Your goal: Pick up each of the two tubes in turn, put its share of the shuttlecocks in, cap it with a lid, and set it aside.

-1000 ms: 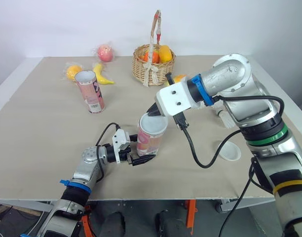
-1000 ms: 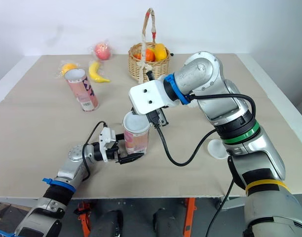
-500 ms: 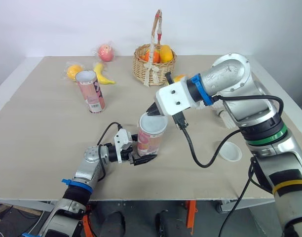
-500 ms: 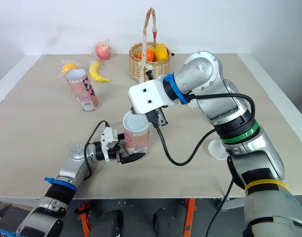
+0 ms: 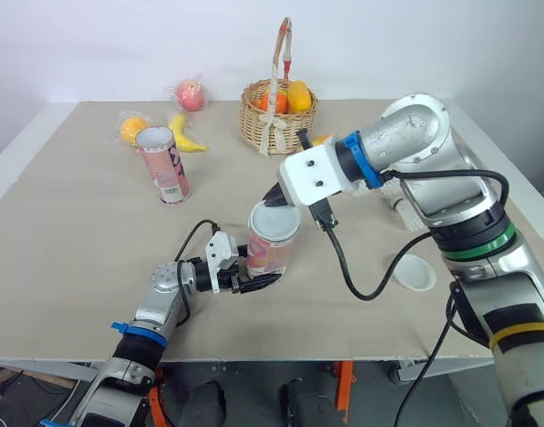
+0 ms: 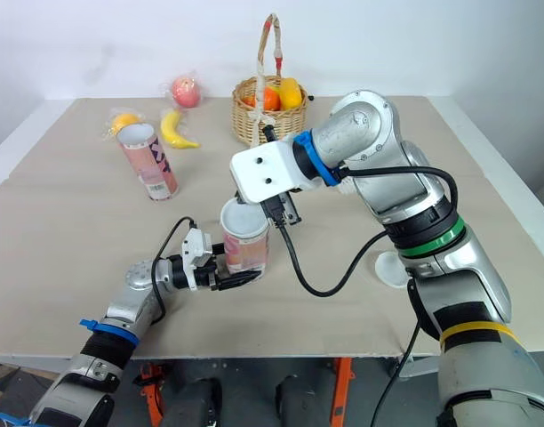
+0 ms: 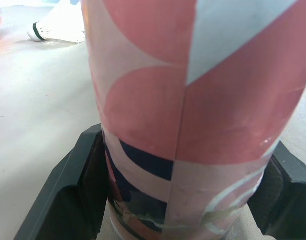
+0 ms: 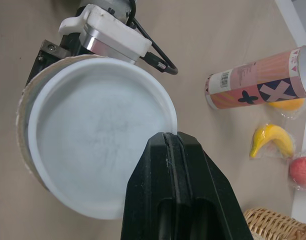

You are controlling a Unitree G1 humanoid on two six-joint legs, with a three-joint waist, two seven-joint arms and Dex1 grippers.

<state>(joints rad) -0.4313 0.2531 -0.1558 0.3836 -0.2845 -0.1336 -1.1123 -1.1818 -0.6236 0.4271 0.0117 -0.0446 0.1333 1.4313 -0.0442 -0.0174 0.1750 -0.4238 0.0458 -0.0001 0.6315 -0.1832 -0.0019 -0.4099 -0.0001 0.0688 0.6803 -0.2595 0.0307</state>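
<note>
A pink patterned tube [image 5: 270, 253] stands upright near the table's front, with my left gripper [image 5: 257, 281] shut on its lower part. In the left wrist view the black fingers [image 7: 73, 200] flank the tube [image 7: 193, 100]. A white lid [image 5: 275, 219] lies on the tube's mouth, tilted slightly. My right gripper [image 5: 277, 197] is shut on the lid's far rim; the right wrist view shows this pinch on the lid [image 8: 98, 155]. A second open tube [image 5: 163, 165] stands at the back left. A second white lid [image 5: 413, 272] lies on the right. A shuttlecock [image 5: 404, 212] lies behind my right arm.
A wicker basket [image 5: 274, 111] with fruit stands at the back centre. A banana [image 5: 185, 135], a bagged orange [image 5: 132, 129] and a pink fruit [image 5: 189, 93] lie at the back left. The table's front edge runs just below my left arm.
My left gripper has slid a little further in around the tube's base. The right gripper and the lid have shifted only slightly on the tube's mouth.
</note>
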